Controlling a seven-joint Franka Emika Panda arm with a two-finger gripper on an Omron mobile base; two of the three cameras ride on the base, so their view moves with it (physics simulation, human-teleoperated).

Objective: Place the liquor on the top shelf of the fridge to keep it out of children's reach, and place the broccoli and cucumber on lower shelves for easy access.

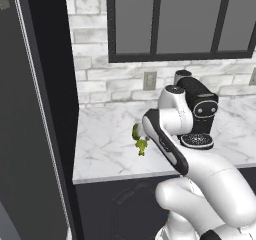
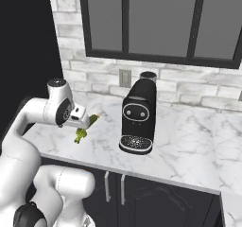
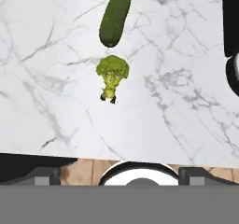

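We see cucumber [image 3: 115,17] at upper centre of hand view, long axis near vertical in frame, yellow-tipped end toward top edge. Broccoli [image 3: 112,76] just below it, apart, floret up, stalk pointing toward bottom edge. Both lie on white marble table [image 3: 51,78]. Tool fingers spread wide apart, holding nothing. Black coffee machine [image 2: 138,115] stands mid-frame in right base view, grey brick wall [image 2: 189,86] and dark window [image 2: 160,18] behind; dark fridge [image 1: 25,134] door along left of left base view.

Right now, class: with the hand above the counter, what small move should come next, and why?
Probably lower the open gripper onto the broccoli: it lies free on the marble counter, nearest the hand, with the cucumber just beyond and nothing held.
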